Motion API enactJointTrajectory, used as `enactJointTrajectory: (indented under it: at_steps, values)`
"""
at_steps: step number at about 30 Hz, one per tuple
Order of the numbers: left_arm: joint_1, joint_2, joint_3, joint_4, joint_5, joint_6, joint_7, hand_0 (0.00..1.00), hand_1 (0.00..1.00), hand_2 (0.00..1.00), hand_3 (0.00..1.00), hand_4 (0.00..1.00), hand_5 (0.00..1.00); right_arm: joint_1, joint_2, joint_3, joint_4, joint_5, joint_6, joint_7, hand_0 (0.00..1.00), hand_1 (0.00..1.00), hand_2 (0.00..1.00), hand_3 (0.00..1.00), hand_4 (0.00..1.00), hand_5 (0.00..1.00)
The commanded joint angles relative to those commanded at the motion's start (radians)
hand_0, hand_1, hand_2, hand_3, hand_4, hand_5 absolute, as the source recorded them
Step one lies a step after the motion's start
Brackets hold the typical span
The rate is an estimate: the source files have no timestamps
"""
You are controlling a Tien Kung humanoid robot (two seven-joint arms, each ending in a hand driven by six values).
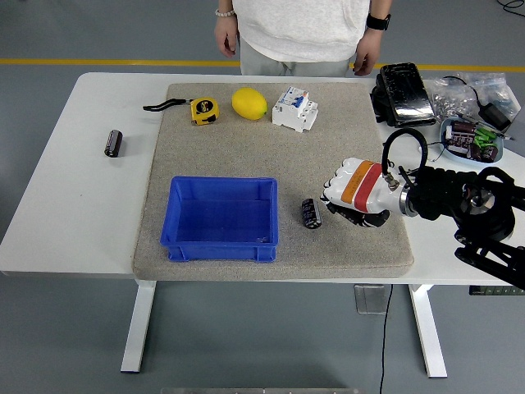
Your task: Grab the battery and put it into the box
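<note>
- The right robot hand (351, 194) reaches in from the right over the grey mat (344, 139), its white fingers curled downward and gripping nothing.
- The battery (310, 213) (a short dark cylinder) lies on the mat just left of that robot hand, close to the fingertips; whether they touch cannot be told.
- The blue box (220, 244) sits on the mat to the battery's left, near but apart from it.
- Along the mat's far edge lie a yellow tape measure (204, 110), a lemon (249, 103) and a white circuit breaker (294, 108), side by side.
- A second dark cylinder (113, 143) lies on the bare white table (74, 205), well left of the mat.
- A black device (404, 92) and a tray of small parts (471, 138) sit at the table's far right.
- A person (299, 29) stands at the far side, hands hanging free above the table edge.
</note>
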Motion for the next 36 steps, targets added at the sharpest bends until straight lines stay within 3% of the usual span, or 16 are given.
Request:
enactJointTrajectory:
  at_steps: [5, 9, 18, 21, 24, 25, 30, 31, 36]
  values:
    - [0.002, -0.001, -0.002, 0.001, -0.001, 0.001, 0.0, 0.811, 0.793, 0.824, 0.673, 0.689, 0.552, 0.012, 0.037, 0.032, 0.033, 0.057, -0.02, -0.018, 0.51, 0.48, 0.504, 0.488, 0.687, 0.002]
    - [0.004, 0.0, 0.004, 0.002, -0.008, 0.002, -0.002, 0.813, 0.793, 0.823, 0.673, 0.69, 0.553, 0.023, 0.099, 0.034, 0.032, 0.075, -0.036, -0.029, 0.514, 0.483, 0.506, 0.49, 0.679, 0.002]
    - [-0.003, 0.002, 0.019, -0.002, -0.02, 0.002, -0.004, 0.814, 0.792, 0.823, 0.672, 0.69, 0.553, 0.058, 0.261, -0.02, -0.067, 0.079, -0.057, -0.04, 0.524, 0.482, 0.507, 0.492, 0.674, 0.002]
    - [-0.007, 0.003, 0.022, -0.003, -0.022, 0.003, -0.004, 0.816, 0.792, 0.824, 0.672, 0.689, 0.551, 0.066, 0.29, -0.033, -0.097, 0.082, -0.059, -0.042, 0.53, 0.488, 0.515, 0.5, 0.665, 0.002]
    - [-0.01, 0.004, 0.024, -0.003, -0.025, 0.004, -0.004, 0.816, 0.792, 0.824, 0.672, 0.689, 0.551, 0.072, 0.309, -0.039, -0.12, 0.089, -0.06, -0.047, 0.53, 0.488, 0.515, 0.5, 0.665, 0.002]
    - [-0.011, 0.004, 0.023, -0.004, -0.024, 0.004, -0.005, 0.819, 0.792, 0.825, 0.671, 0.691, 0.549, 0.075, 0.314, -0.04, -0.126, 0.092, -0.06, -0.049, 0.583, 0.555, 0.63, 0.657, 0.737, 0.002]
    - [-0.011, 0.005, 0.022, -0.003, -0.022, 0.005, -0.005, 0.819, 0.792, 0.825, 0.671, 0.691, 0.549, 0.085, 0.322, -0.041, -0.134, 0.105, -0.062, -0.049, 0.583, 0.555, 0.63, 0.657, 0.737, 0.002]
    - [-0.011, 0.005, 0.02, -0.003, -0.02, 0.005, -0.004, 0.818, 0.792, 0.824, 0.671, 0.689, 0.547, 0.086, 0.322, -0.041, -0.133, 0.107, -0.061, -0.048, 0.631, 0.642, 0.759, 0.81, 0.885, 0.058]
    - [-0.009, 0.006, 0.021, -0.003, -0.018, 0.005, -0.005, 0.818, 0.792, 0.824, 0.671, 0.689, 0.547, 0.09, 0.325, -0.041, -0.133, 0.116, -0.054, -0.043, 0.631, 0.642, 0.759, 0.81, 0.885, 0.058]
